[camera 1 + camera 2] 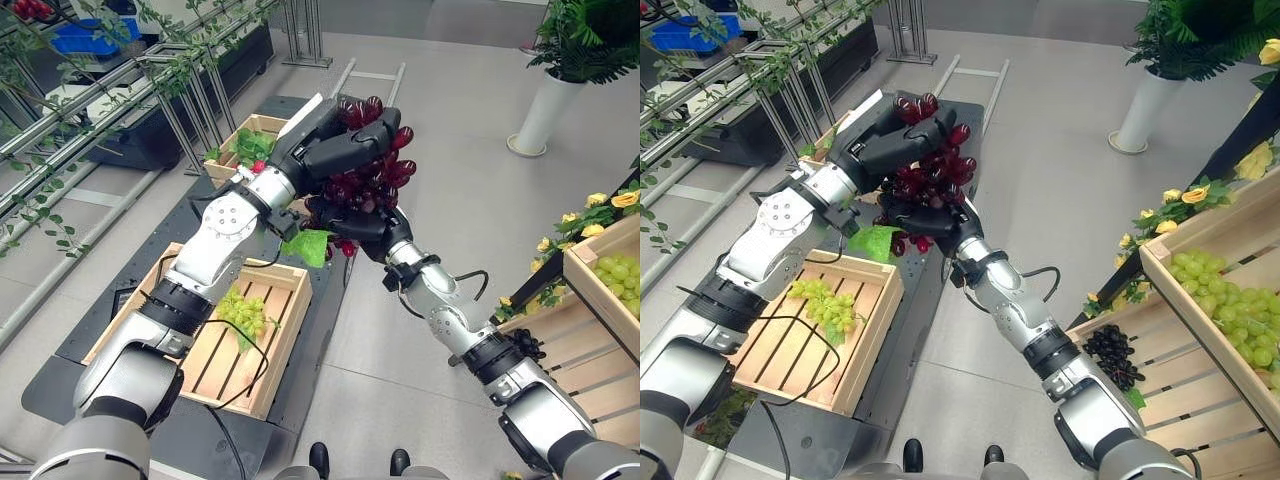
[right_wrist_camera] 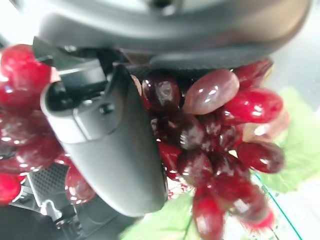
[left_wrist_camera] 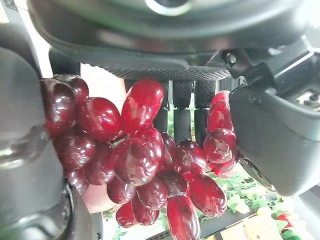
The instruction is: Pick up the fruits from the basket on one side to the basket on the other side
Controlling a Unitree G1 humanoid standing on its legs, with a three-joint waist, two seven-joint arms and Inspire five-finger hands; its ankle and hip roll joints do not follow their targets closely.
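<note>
Your left hand (image 1: 345, 140) and right hand (image 1: 360, 222) both curl round the red grape bunch (image 1: 372, 172), held aloft beyond the near wooden crate (image 1: 282, 330)

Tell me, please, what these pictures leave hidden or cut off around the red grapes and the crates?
- Red grapes: in both eye views the left hand and right hand cover much of the bunch, so its stem is hidden.
- Far crate: the left arm and the bunch hide most of its contents.
- Green-grape crate on the right: cut off by the right edge of both eye views.
- Near crate: the left arm covers part of it.
</note>
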